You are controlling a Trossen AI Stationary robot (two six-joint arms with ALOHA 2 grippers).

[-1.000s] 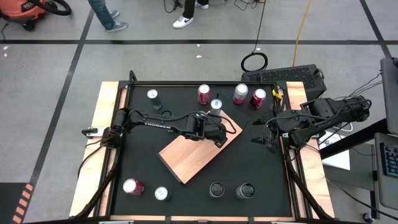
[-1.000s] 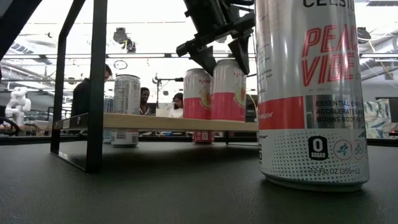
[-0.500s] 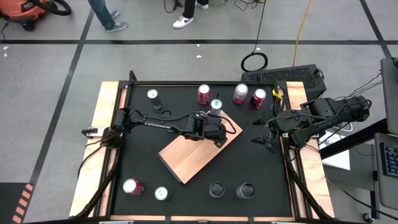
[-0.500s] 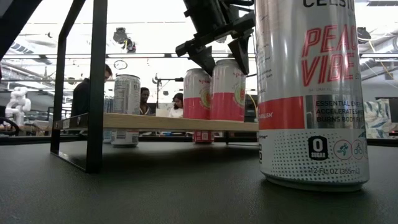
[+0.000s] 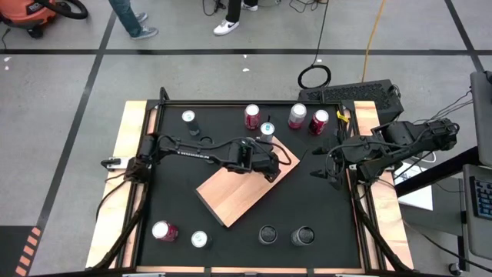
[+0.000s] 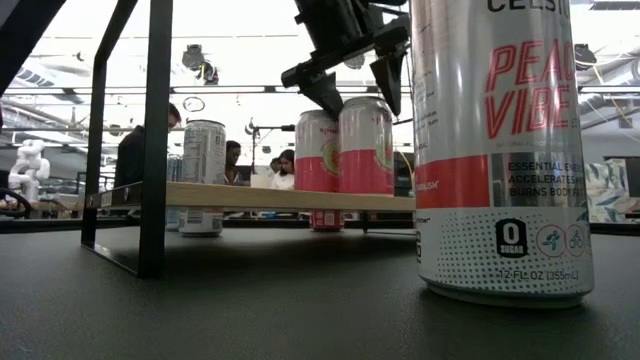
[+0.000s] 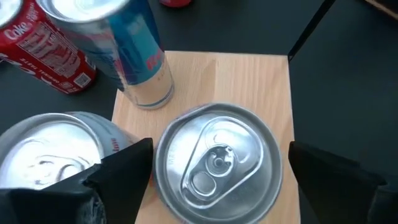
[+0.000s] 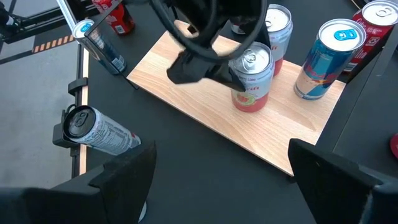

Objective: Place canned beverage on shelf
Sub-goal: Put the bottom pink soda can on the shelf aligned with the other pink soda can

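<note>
On the shelf (image 8: 211,99), near its far corner, the pink can (image 8: 252,74) stands upright, long axis vertical, pull-tab top facing straight up. Base looks flat on the wood. A second pink can (image 8: 278,28) stands just behind it, and a blue can (image 8: 324,56) sits at the board's corner; in the low view the two pink cans (image 6: 345,145) overlap, so can't tell if they touch.

Left gripper (image 6: 350,75) hangs directly above the pink can, fingers spread wider than the can and clear of its wall in the left wrist view, lid (image 7: 217,162) centred between them. Reads as a release: can placed, nothing held.

Handling guess: thin aluminium, rigid while full, smooth and a bit slippery, dents under heavy squeeze. Heavy enough to stay put if full, but tall and narrow, so a side knock could tip it. Best hold is across the mid-body, from the sides.

Right gripper (image 5: 329,171) waits off the board near the table's right edge, fingers apart, empty.

Risk: clipping the rim when lifting away.
</note>
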